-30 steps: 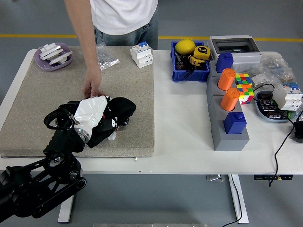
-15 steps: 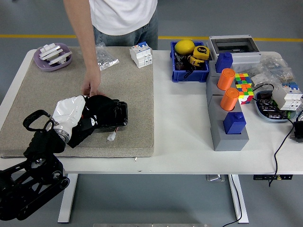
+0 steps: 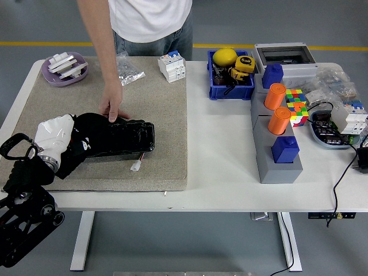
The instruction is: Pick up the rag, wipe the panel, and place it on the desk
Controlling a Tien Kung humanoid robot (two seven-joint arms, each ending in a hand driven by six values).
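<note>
1. A beige mat (image 3: 155, 109) covers the left part of the white table (image 3: 221, 155) and serves as the landmark here.
2. A black panel (image 3: 123, 137) lies flat on the mat's near half, about the middle, lengthwise across it, with a small white connector (image 3: 135, 167) just in front of it on the mat.
3. The black rag (image 3: 86, 133) sits bunched on the panel's left end, toward the mat's left edge.
4. The robot's left hand (image 3: 53, 133), in a white cover, is closed on the rag at the mat's near-left corner; its black arm (image 3: 26, 190) drops past the mat's near edge.
5. A person stands beyond the mat's far edge; one hand (image 3: 112, 107) presses down on the panel's far edge, near the mat's middle.
6. At the mat's far-left corner rests a purple dish (image 3: 64, 75) with white parts.
7. A clear bag (image 3: 129, 72) and a white breaker (image 3: 172, 66) lie along the mat's far edge.
8. Right of the mat stands a blue bin (image 3: 230, 89).
</note>
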